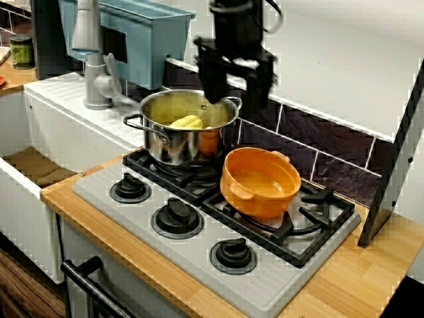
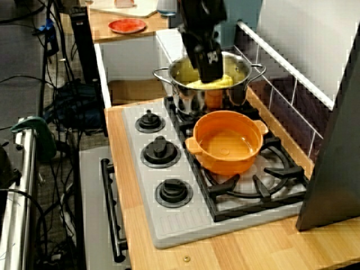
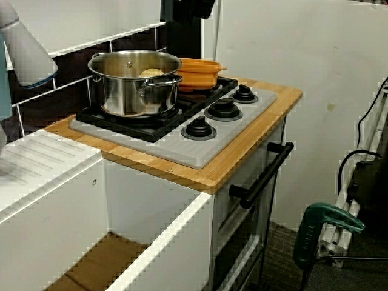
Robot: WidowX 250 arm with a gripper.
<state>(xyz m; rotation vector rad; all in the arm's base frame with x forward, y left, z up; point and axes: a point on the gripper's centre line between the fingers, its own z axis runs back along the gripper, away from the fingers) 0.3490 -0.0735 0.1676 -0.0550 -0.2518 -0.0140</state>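
Got the claw point(image 1: 235, 99) hanging wide open, gripping nothing, high up to the right of the steel pot point(image 1: 169, 142).
Going left to right in the front view: got a faucet point(image 1: 89, 59) by the sink point(image 1: 59, 132), then that pot on the back burner with a yellow bit of food point(image 1: 187, 122) lying inside to the left of the spread fingers point(image 1: 212, 83), then an orange pot point(image 1: 255, 202) just beside it on the stove point(image 1: 119, 218).

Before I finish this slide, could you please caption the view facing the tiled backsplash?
Open gripper high up to the right of a steel pot holding a yellow item, orange pot beside it on the stove.
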